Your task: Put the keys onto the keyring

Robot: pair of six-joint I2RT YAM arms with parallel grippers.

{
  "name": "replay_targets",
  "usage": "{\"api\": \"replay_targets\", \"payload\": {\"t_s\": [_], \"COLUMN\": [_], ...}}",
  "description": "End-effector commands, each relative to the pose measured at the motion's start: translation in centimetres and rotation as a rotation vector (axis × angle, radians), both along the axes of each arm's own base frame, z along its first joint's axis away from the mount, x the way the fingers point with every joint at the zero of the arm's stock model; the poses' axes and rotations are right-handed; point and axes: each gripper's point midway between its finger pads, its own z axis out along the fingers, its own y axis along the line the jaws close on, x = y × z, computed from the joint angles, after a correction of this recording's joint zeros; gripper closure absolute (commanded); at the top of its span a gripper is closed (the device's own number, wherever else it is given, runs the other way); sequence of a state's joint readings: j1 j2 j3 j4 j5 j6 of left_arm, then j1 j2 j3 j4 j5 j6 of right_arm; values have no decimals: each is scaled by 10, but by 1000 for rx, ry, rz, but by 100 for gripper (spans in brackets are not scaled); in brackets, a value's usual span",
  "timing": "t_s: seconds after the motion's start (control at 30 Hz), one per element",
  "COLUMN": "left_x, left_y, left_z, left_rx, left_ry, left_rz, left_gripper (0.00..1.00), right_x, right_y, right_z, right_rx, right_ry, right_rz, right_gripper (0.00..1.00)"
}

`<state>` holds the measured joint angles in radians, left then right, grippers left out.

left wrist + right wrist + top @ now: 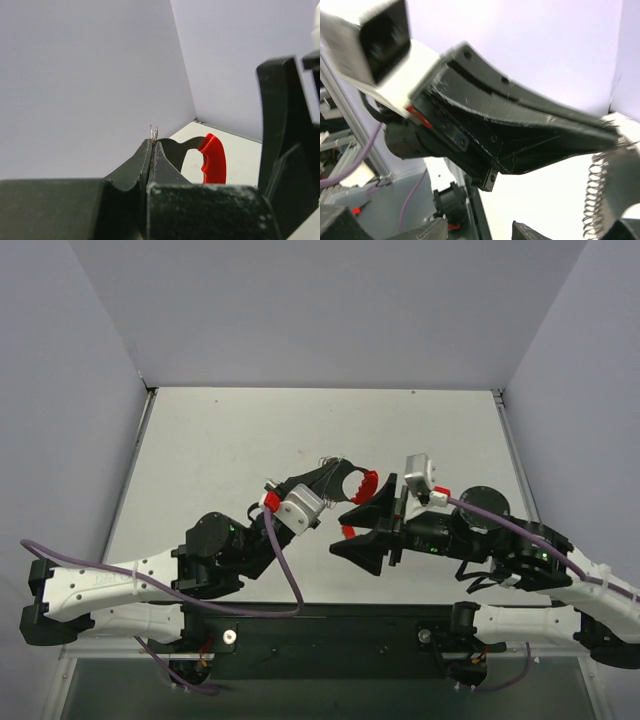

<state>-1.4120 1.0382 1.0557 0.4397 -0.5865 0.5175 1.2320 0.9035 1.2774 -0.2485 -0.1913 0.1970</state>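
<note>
My left gripper (338, 476) (153, 142) is raised above the table and shut on the keyring. In the left wrist view a thin wire loop (154, 132) pokes out between its jaws. The keyring's curved red band (366, 483) (213, 160) arcs off to the right of them. Its silvery wire coil (593, 192) hangs at the right edge of the right wrist view. My right gripper (340, 534) (477, 232) faces the left one from just below the band, with its fingers apart. A tiny red piece, the key's head (347, 531), shows between those fingers. I cannot tell whether it touches them.
The white table (230, 450) is walled in by grey panels on the left, back and right. Both arms meet near the middle front, with purple cables (285, 570) trailing toward the near edge. The left gripper's body (510, 125) fills the right wrist view.
</note>
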Motion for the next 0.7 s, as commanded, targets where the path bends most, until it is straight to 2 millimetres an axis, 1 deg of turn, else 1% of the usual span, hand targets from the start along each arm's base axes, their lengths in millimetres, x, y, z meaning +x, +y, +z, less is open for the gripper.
{"api": "replay_targets", "payload": {"t_s": [0.0,0.07,0.17,0.23,0.27,0.3,0.33,0.4,0.43,0.47,0.5,0.53,0.57,0.6,0.63,0.67], "left_x": [-4,-7,-12,-13,-12,-12,-11,-6,-5,1,2,4,9,9,11,14], "left_y": [19,21,17,19,21,27,31,43,54,64,77,85,97,111,121,132], "left_z": [30,32,32,30,27,26,25,17,17,9,10,7,-2,-1,-5,-15], "left_rx": [-109,-109,-68,-42,-31,-34,-34,-20,-29,-5,-19,-15,4,-17,-23,-12], "left_ry": [-43,-56,-78,-70,-53,-47,-40,-12,-3,25,42,59,92,113,136,180], "left_rz": [0,-14,-51,-55,-51,-46,-36,6,27,74,99,124,172,193,216,260], "left_gripper": [100,100,100,100,100,100,100,100,100,100,100,100,100,100,100,100], "right_x": [9,11,17,22,24,24,32,37,42,42,42,43,44,43,45,42], "right_y": [-18,-26,-37,-43,-44,-44,-48,-47,-45,-41,-38,-30,-24,-18,-7,0], "right_z": [32,36,39,38,37,30,26,5,-4,-15,-26,-38,-53,-64,-83,-94], "right_rx": [106,111,105,90,84,58,38,-28,-58,-89,-125,-160,-197,-225,-280,-307], "right_ry": [-98,-116,-151,-164,-166,-158,-153,-129,-107,-93,-80,-55,-38,-28,-5,21], "right_rz": [-69,-91,-133,-167,-179,-177,-230,-252,-278,-277,-268,-262,-257,-241,-228,-204], "right_gripper": [47,44,40,38,37,36,34,32,31,31,30,29,28,28,27,27]}}
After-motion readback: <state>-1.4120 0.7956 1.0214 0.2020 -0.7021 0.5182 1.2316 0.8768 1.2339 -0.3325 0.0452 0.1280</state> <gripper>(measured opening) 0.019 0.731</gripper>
